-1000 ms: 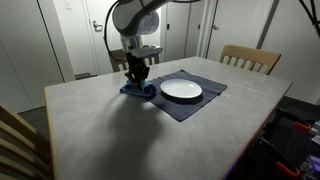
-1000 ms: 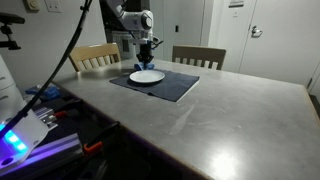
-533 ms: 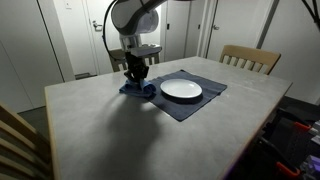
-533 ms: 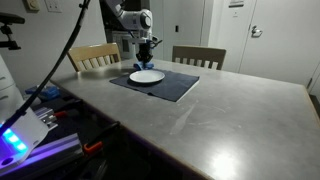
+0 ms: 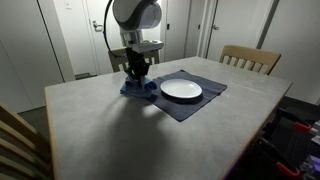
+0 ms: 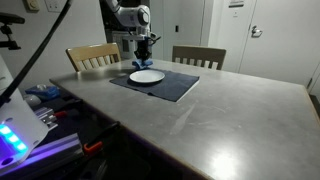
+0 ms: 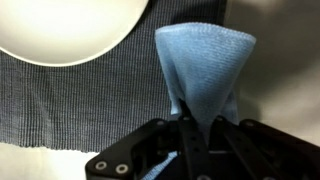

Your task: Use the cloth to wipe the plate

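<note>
A white round plate (image 5: pixel 181 89) (image 6: pixel 147 76) sits on a dark placemat (image 5: pixel 190 105) (image 6: pixel 165 87) in both exterior views. In the wrist view the plate (image 7: pixel 65 28) fills the top left. A blue cloth (image 7: pixel 205 65) hangs folded, pinched between my gripper's (image 7: pixel 197 125) fingers. In both exterior views the gripper (image 5: pixel 137 78) (image 6: pixel 146 55) holds the cloth (image 5: pixel 141 90) low at the placemat's edge, beside the plate and apart from it.
A grey table (image 5: pixel 110 130) carries the placemat. Wooden chairs stand at the table's edges (image 5: pixel 250 58) (image 6: pixel 95 55) (image 6: pixel 198 57). Another chair back (image 5: pixel 15 135) shows at the near corner. Equipment with a blue light (image 6: pixel 20 135) sits off the table.
The cloth, pinched in the gripper, has lifted slightly off the placemat. The plate has not moved.
</note>
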Action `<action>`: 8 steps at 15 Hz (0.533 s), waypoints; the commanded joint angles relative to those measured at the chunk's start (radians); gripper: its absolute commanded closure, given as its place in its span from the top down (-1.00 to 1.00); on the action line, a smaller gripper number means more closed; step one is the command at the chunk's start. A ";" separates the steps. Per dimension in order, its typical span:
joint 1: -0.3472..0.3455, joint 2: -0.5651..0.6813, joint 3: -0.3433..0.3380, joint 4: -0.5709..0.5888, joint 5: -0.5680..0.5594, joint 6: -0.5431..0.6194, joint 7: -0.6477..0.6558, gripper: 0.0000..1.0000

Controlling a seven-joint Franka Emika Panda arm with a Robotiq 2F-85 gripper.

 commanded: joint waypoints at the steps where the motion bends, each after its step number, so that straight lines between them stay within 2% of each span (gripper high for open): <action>1: 0.006 -0.125 -0.011 -0.209 -0.016 0.105 0.011 -0.95; 5: 0.009 -0.220 -0.025 -0.387 -0.048 0.234 0.014 -0.95; 8: 0.010 -0.293 -0.043 -0.517 -0.118 0.396 0.006 -0.95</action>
